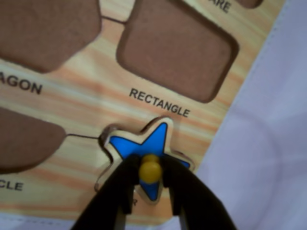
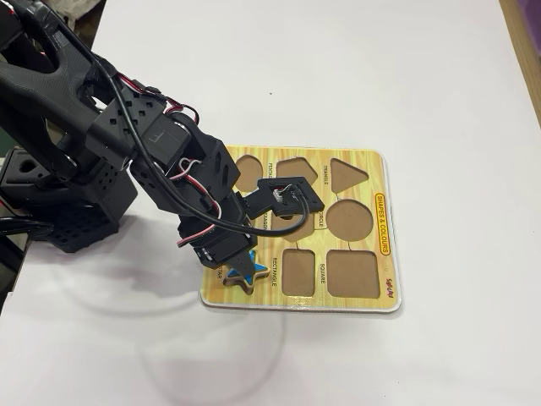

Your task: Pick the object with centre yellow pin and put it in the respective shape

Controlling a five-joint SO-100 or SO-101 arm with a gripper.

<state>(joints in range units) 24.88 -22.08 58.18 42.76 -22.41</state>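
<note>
The blue star (image 1: 154,140) with its round yellow knob (image 1: 150,171) lies over the star-shaped cut-out (image 1: 104,137) at the near corner of the yellow wood-grain board (image 1: 96,98). Only a dark sliver of that cut-out shows at the star's upper left, and I cannot tell whether the star sits flush. My gripper (image 1: 150,175) is shut on the knob, with one black finger (image 1: 122,189) on each side. In the fixed view the star (image 2: 250,274) shows at the board's near-left corner under the gripper (image 2: 239,260).
Empty brown cut-outs surround the star: the rectangle (image 1: 177,48) just beyond it, plus others on the left (image 1: 24,143). The board (image 2: 385,224) lies on a white table (image 2: 423,85). The arm's base (image 2: 68,194) stands left of the board.
</note>
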